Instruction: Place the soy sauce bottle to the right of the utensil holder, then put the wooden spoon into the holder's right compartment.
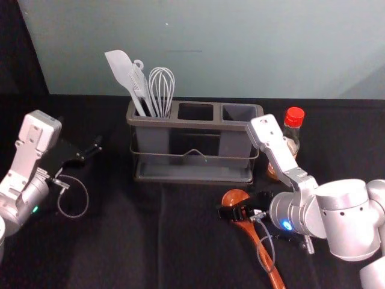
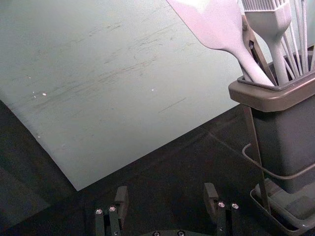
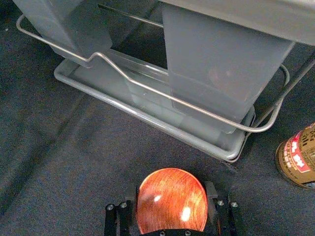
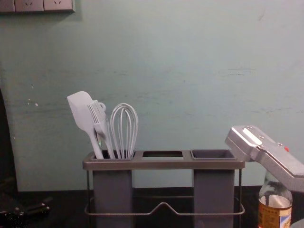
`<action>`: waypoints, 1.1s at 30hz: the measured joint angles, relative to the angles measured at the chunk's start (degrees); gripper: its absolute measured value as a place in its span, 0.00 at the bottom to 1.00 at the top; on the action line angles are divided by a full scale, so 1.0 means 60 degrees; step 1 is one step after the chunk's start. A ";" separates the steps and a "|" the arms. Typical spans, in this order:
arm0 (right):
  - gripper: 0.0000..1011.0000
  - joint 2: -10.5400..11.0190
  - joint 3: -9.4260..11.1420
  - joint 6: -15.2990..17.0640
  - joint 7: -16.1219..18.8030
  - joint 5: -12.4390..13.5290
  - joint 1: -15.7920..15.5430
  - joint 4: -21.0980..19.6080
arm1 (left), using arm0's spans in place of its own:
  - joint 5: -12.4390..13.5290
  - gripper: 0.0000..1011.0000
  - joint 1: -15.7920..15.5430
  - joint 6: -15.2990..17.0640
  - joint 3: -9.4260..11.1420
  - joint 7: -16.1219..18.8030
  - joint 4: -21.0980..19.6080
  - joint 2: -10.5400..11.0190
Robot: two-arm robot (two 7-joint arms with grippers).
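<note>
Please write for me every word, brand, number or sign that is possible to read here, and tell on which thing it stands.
No text can be read with certainty.
Bottle: its label carries print, with pale characters on red in the right wrist view, but they are too small and blurred to quote.
Holder, spoon: no writing that I can make out.
Wall sockets: slots, no legible lettering.

Wooden spoon [image 3: 172, 201] glossy, in front of utensil holder [image 4: 161, 164]. Holder smooth plastic, wire [image 3: 211, 113] metal. Cloth [image 1: 120, 253] below matt.
</note>
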 joint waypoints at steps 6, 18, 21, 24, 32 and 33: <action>0.82 0.0000 0.0000 0.0008 -0.0017 0.0008 0.0000 -0.0007 | 0.0000 0.99 0.0000 0.0000 -0.0001 0.0000 0.0000 0.0000; 0.82 0.0694 0.0474 -0.1925 0.1236 0.0164 -0.0659 -0.1100 | 0.0000 0.99 0.0000 0.0000 -0.0001 0.0000 0.0000 0.0000; 0.82 0.1012 0.0729 -0.2803 0.1650 0.0307 -0.0953 -0.1570 | 0.0000 0.99 0.0000 0.0000 0.0000 0.0000 0.0000 0.0000; 0.82 0.1342 0.0981 -0.3757 0.2040 0.0517 -0.1236 -0.2003 | 0.0000 0.99 0.0000 0.0000 0.0000 0.0001 0.0000 0.0000; 0.82 0.1962 0.1597 -0.6152 0.2795 0.0907 -0.1716 -0.2804 | 0.0000 0.99 0.0000 0.0000 0.0000 0.0001 0.0000 0.0000; 0.82 0.2013 0.1708 -0.6517 0.2865 0.0972 -0.1716 -0.2888 | 0.0000 0.99 0.0000 0.0000 0.0000 0.0000 0.0000 0.0000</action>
